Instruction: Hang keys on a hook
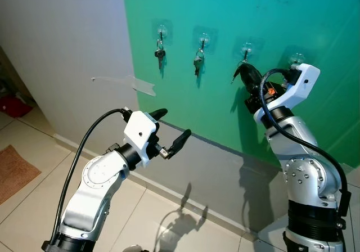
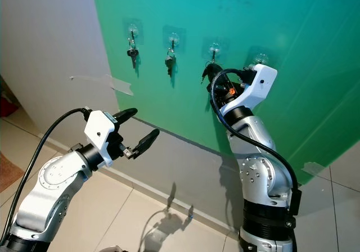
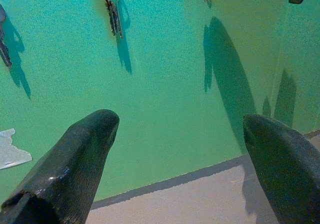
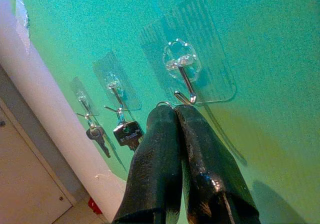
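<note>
Clearly the green wall [image 1: 236, 16] carries four clear stick-on hooks, and the right gripper [image 4: 175, 110] is pressed up just under the third hook [image 4: 184, 86], fingers closed together on a thin wire key ring [image 4: 162, 104] peeping out at the tips; the keys themselves are mostly hidden. Two keys [image 4: 127, 133] already hang beyond it. If the ring misses the hook's upturned tip when released, the keys would likely drop to the floor. The left gripper [image 1: 173, 129] hovers wide open, empty, well below.
</note>
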